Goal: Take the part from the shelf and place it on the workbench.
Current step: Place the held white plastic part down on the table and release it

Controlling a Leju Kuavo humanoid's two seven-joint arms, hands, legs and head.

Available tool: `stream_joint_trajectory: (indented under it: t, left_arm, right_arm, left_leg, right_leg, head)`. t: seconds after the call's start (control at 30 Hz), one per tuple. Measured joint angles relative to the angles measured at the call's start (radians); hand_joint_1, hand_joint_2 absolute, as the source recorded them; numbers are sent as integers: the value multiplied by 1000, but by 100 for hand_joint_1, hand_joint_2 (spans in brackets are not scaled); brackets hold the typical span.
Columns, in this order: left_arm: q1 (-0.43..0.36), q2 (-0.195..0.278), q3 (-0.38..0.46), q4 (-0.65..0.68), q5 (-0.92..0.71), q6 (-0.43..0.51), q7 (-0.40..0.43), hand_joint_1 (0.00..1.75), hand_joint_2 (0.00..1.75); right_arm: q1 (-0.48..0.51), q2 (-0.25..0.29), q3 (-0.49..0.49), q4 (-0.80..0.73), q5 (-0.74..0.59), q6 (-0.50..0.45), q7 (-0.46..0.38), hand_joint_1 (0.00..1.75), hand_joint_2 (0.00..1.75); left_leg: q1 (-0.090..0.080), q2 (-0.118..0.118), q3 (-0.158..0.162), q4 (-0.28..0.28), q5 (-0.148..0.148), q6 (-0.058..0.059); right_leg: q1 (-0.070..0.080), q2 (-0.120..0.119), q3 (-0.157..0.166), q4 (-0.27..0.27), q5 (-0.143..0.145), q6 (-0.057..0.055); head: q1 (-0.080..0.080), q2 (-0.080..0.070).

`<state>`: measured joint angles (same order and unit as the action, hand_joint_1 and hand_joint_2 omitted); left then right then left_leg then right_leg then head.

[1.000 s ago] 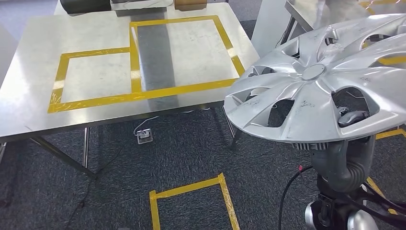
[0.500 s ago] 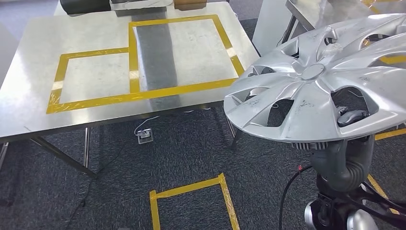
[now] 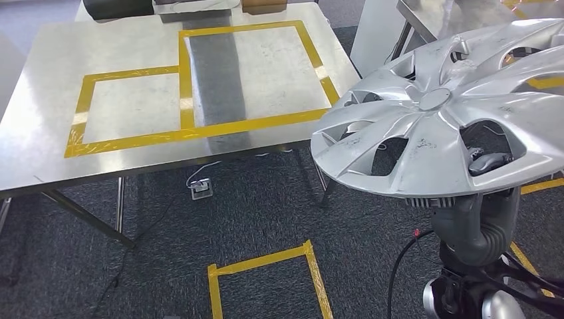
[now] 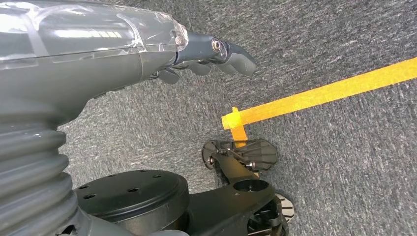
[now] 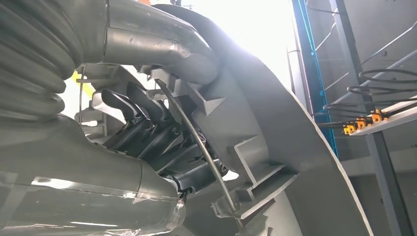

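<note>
One big silver hubcap point(image 3: 442, 113) takes up the right side of the head view, held up in the air off the workbench's right edge, face up and tilted a bit. Its far side runs out of frame, so you never get the whole disc. The right hand point(image 5: 152, 132) grips it from underneath: in the right wrist view dark fingers point(image 5: 125, 105) curl through the ribbed back of the rim, with the thick grey thumb on the other side. From above the cap hides most of the hand; just a dark fingertip point(image 3: 491, 161) pokes up through one of the spoke openings, plus the grey ribbed wrist below.

Workbench point(image 3: 40, 133) is a steel table with two yellow tape rectangles point(image 3: 193, 133) side by side. Stuff along its far edge is cropped, can't make out what it is. Under the table a small box point(image 3: 201, 189) on a white cable lies on the dark carpet, and there's a yellow tape outline point(image 3: 266, 262) on the floor nearer the robot.

Left hand point(image 4: 206, 56) hangs over the carpet holding nothing, fingers loosely apart, mostly hidden behind its own wrist cover. Yellow floor tape point(image 4: 319, 96) runs past it.
</note>
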<state>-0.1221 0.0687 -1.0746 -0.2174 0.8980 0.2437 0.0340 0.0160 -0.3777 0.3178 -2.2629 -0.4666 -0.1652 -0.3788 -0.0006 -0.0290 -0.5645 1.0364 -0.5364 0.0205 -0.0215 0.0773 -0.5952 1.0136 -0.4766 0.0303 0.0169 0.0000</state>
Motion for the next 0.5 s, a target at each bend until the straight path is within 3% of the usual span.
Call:
stream_joint_trajectory:
  t: [0.2,0.4,0.5]
  left_arm:
    - [0,0,0,0,0,-1,0,0,175]
    - [0,1,0,0,0,-1,0,0,175]
    - [-1,2,0,0,-1,-2,1,0,175]
  right_arm:
    - [0,0,0,0,0,0,0,175,175]
    - [1,0,1,0,0,0,-1,175,175]
    - [1,0,1,0,0,0,-1,175,175]
  left_leg:
    - [-2,0,0,1,-1,1]
    - [-10,-1,1,1,0,6]
    - [-3,7,13,-13,6,18]
  right_leg:
    - [-2,0,0,-2,1,2]
    - [-9,2,1,-5,3,13]
    - [-6,-26,-14,26,-15,21]
  head:
    - [-1,0]
    - [-3,0]
    - [1,0]
